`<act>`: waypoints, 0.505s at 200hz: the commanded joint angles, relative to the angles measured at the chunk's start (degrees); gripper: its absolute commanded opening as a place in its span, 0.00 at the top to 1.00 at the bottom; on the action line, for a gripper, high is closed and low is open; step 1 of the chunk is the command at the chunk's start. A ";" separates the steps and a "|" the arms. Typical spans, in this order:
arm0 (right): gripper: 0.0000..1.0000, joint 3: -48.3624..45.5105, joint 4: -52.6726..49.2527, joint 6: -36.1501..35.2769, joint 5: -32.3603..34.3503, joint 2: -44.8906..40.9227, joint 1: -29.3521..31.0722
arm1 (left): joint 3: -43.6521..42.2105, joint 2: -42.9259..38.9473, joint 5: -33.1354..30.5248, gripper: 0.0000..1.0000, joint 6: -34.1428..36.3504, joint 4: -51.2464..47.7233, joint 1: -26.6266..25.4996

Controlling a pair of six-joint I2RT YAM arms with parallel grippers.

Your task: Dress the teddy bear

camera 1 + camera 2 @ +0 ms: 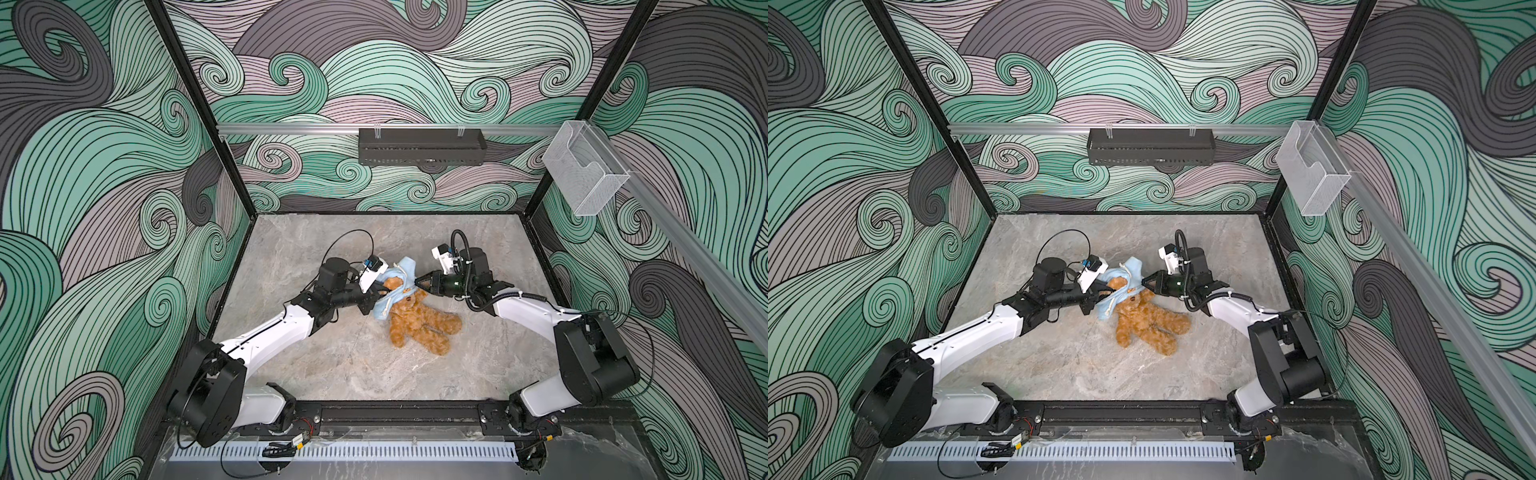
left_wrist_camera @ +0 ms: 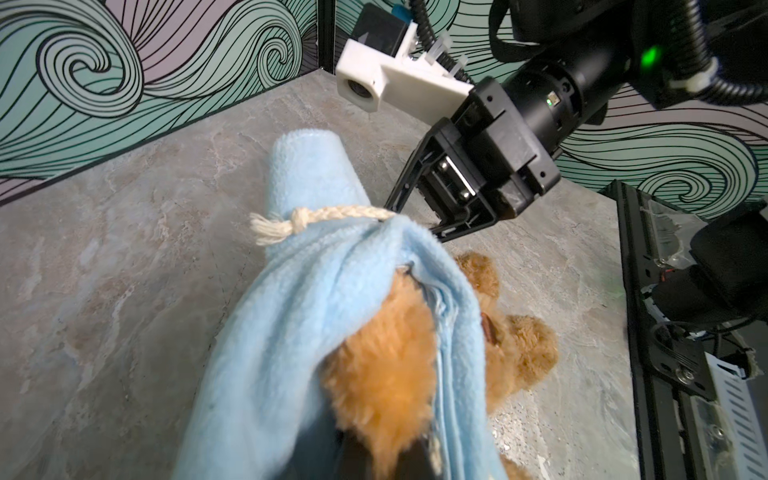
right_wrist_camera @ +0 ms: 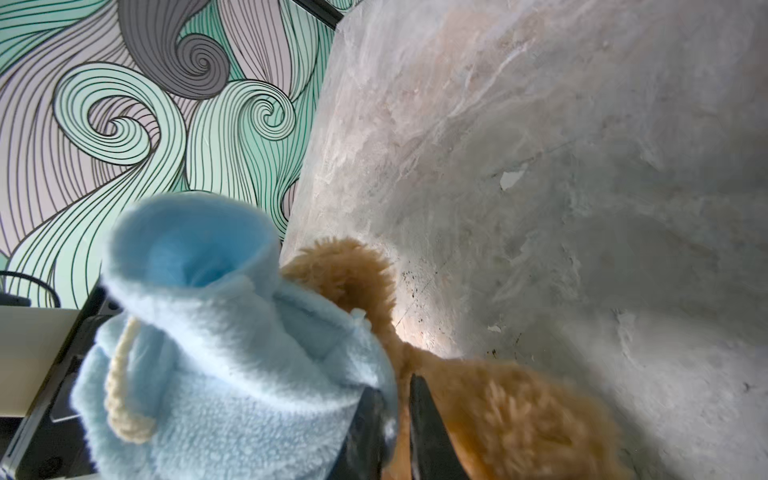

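The teddy bear (image 1: pixel 419 322) (image 1: pixel 1146 322) lies mid-table, its legs toward the front right. A light-blue hooded garment (image 1: pixel 405 270) (image 1: pixel 1133 268) with a cream cord covers its head end. My left gripper (image 1: pixel 380 292) (image 1: pixel 1105 296) comes in from the left and is shut at the garment's edge. In the left wrist view the garment (image 2: pixel 307 291) and bear fur (image 2: pixel 386 374) bury that gripper (image 2: pixel 386 453). My right gripper (image 1: pixel 417 281) (image 1: pixel 1144 284) reaches in from the right. In the right wrist view it (image 3: pixel 399 399) is pinched on the garment's hem (image 3: pixel 232 374), with bear fur (image 3: pixel 507 415) beside it.
The grey marble table (image 1: pixel 332 374) is walled on three sides. A black basket (image 1: pixel 422 146) hangs on the back rail. A silvery-white wire-mesh box (image 1: pixel 586 170) hangs on the right rail. Both arm bases sit on the black front rail (image 1: pixel 395 415).
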 commanded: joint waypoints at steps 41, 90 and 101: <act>0.99 4.82 -8.70 0.26 8.36 3.98 1.29 | 6.22 5.86 4.90 1.00 6.44 -7.25 -1.16; 0.72 7.99 -20.46 -9.38 16.45 0.50 1.58 | 7.61 6.84 -5.56 1.00 -10.54 -6.13 -1.03; 0.65 7.69 -22.40 -13.13 19.05 -3.07 1.65 | 7.24 6.53 -6.52 1.00 -17.06 -4.70 -0.95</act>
